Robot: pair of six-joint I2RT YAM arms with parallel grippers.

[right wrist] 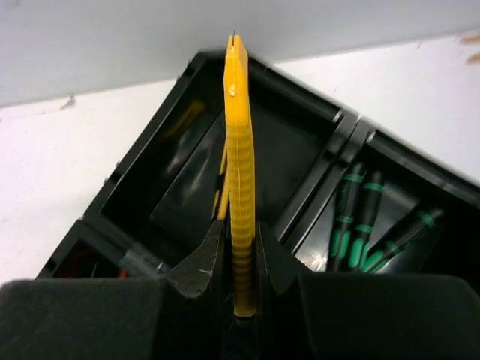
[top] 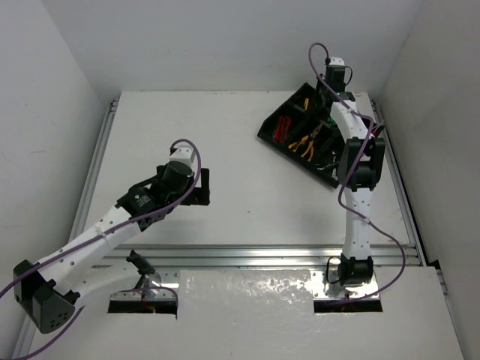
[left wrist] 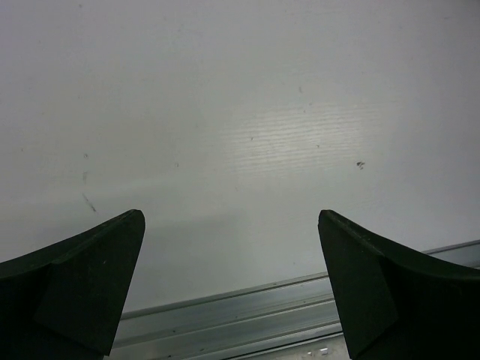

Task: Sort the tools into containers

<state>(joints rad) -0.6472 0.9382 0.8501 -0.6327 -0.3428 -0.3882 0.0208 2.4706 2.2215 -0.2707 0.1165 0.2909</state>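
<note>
Tool (right wrist: 239, 135) with yellow grip juts from right pincer (right wrist: 240, 264) clamped on it, over tray (right wrist: 142, 169); left pincer (left wrist: 229, 219) apart

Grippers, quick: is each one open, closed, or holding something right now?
Left gripper: open, holding nothing.
Right gripper: shut on a yellow-handled tool, held over the black tray.
</note>
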